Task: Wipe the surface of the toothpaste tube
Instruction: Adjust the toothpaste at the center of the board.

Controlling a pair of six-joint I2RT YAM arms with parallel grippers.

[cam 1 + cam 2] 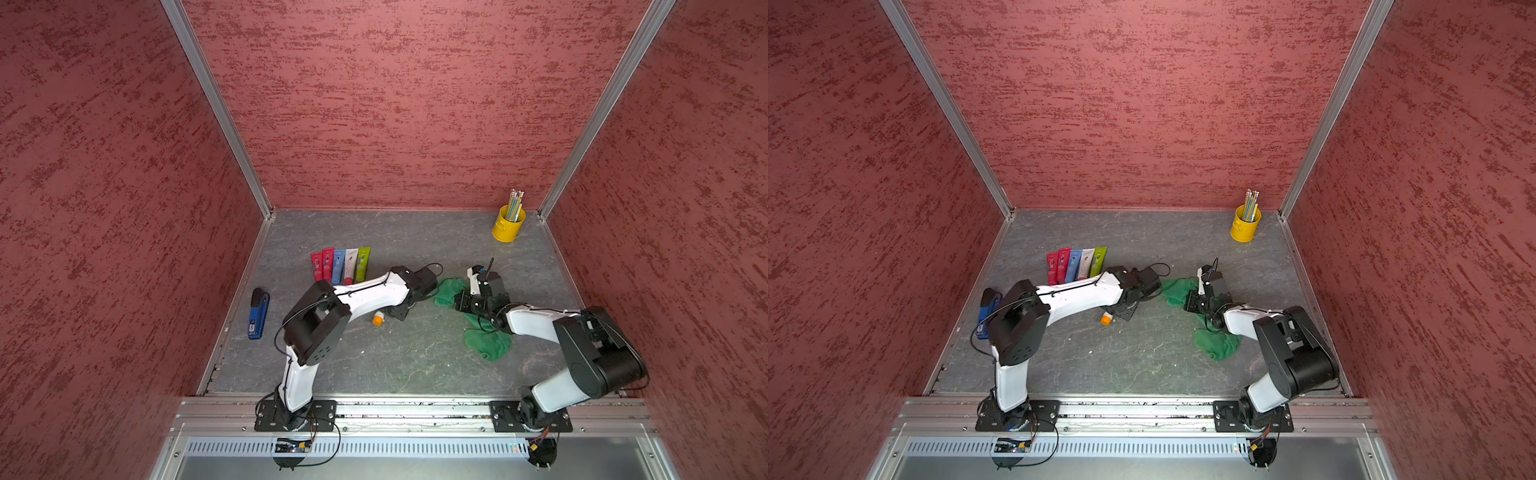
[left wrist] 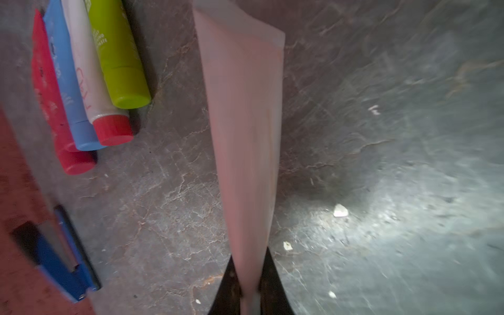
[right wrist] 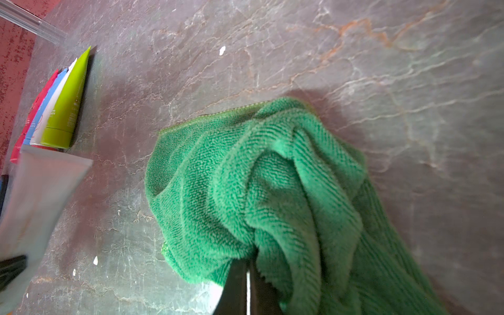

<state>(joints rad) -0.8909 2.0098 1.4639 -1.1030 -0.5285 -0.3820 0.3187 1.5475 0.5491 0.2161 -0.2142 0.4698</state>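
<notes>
Toothpaste tube (image 2: 242, 136), pinched in our left gripper (image 2: 249, 275) for wiping; at 3 o'clock, right gripper (image 3: 246, 275) clamps green cloth (image 3: 259, 177).

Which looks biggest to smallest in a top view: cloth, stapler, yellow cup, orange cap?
1. cloth, though the right arm hides part of it.
2. stapler and yellow cup: they look about alike, and the cup stands farther back, so I leave them unranked.
3. orange cap.
</notes>
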